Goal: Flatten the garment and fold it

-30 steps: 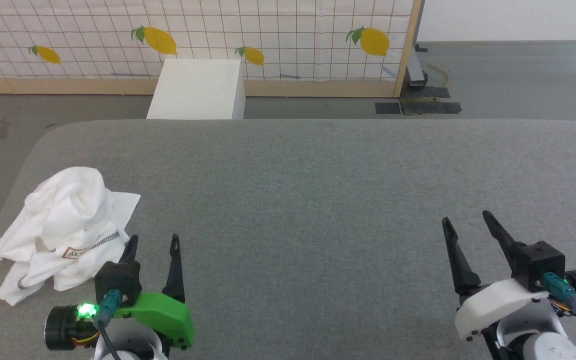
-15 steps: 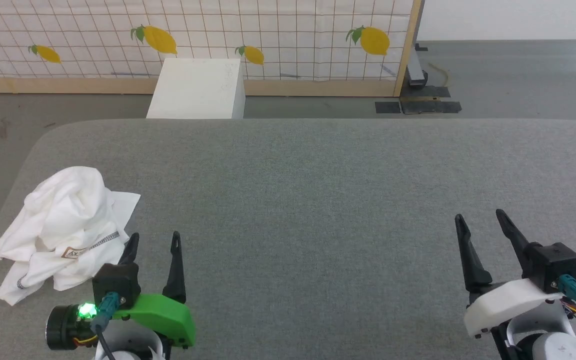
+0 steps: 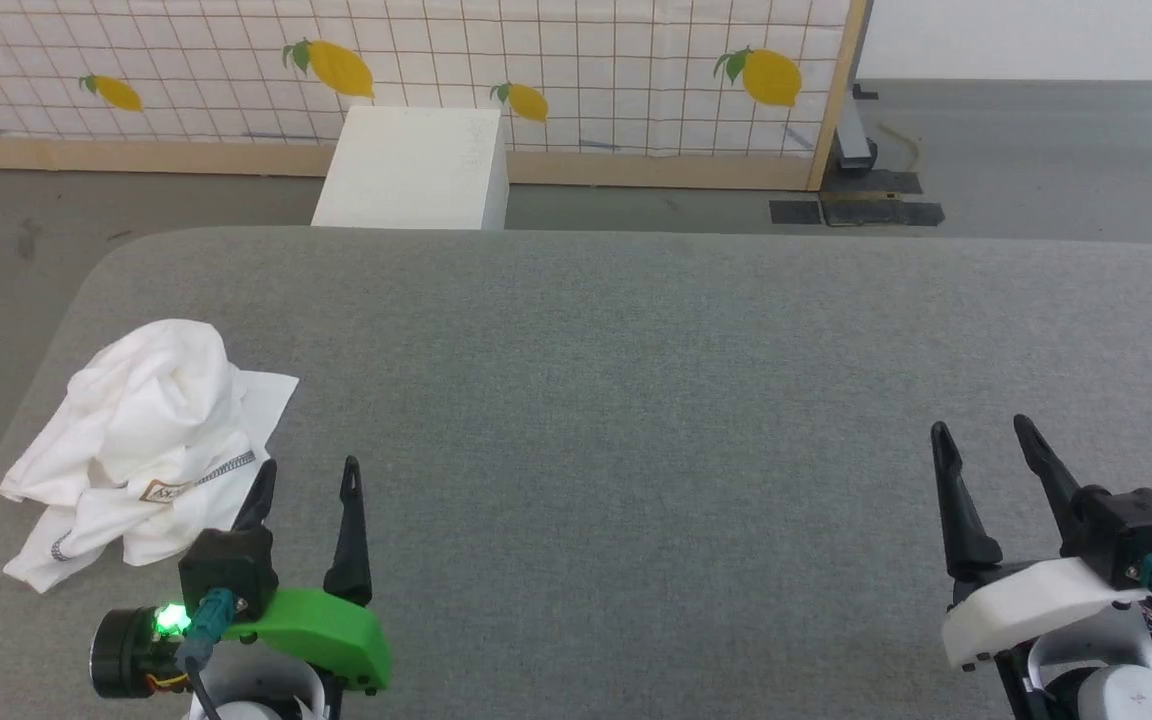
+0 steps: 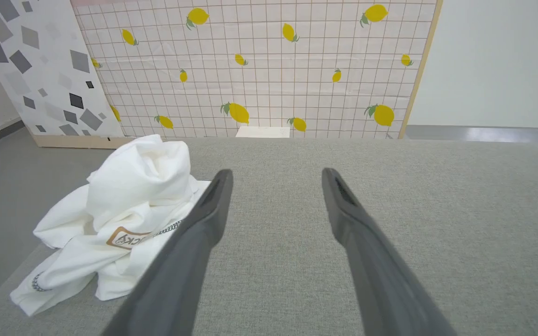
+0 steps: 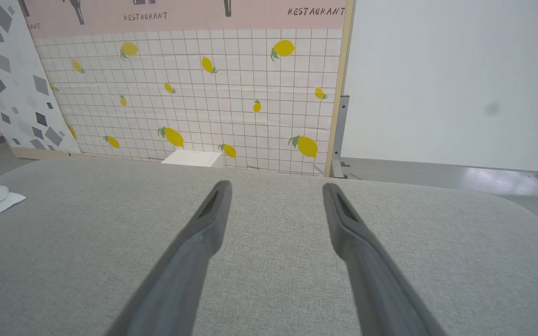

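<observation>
White and crumpled, the shirt (image 3: 146, 420) is heaped near the table's (image 3: 636, 400) left edge, just beside the left gripper (image 3: 309, 466). That one and the right gripper (image 3: 979, 426) are held wide open, with nothing gripped.

The long dark fingers (image 3: 958, 510) of the right gripper (image 3: 978, 424) have moved farther from the crumpled white thin-fabric shirt (image 3: 141, 420). The head camera has turned slightly.

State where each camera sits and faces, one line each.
Head view: on the head, facing down at the grey table; left pincer and right pincer show, open.
Left wrist view: left wrist, facing along that pincer, garment beside it.
Right wrist view: right wrist, facing along that pincer toward the lemon screen.
Shared: garment and lemon screen appear in all three.
</observation>
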Robot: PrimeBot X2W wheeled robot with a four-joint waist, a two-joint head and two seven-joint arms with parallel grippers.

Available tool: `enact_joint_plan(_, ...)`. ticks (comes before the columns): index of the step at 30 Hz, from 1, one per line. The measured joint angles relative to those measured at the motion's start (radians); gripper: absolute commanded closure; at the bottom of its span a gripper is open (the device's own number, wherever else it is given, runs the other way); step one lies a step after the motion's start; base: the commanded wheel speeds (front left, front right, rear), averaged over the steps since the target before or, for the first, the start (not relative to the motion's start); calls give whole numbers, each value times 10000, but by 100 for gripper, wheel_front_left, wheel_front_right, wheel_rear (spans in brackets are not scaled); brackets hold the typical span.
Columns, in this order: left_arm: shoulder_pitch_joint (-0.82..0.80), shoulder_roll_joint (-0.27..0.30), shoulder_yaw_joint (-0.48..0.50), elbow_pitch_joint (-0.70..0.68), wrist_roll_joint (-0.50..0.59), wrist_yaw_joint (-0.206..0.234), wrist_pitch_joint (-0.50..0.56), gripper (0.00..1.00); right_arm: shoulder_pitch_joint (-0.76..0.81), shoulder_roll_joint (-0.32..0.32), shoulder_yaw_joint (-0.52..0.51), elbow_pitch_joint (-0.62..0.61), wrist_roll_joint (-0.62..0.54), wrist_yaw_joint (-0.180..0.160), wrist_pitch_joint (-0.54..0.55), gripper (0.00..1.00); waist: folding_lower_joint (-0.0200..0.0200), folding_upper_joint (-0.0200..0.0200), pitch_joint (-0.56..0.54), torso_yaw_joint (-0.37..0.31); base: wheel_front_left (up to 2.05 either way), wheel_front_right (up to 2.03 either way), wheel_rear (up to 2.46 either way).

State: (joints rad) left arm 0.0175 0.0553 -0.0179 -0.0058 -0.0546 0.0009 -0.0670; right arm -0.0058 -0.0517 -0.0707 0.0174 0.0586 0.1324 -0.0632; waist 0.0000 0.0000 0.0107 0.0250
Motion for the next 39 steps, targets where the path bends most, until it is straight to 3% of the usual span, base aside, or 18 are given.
enact_joint_plan(39,225,0,-92,-222,-631,102,-798,0,6,2,-184,288,397,-2,-817,0,0,0,41,1727,0,0,0)
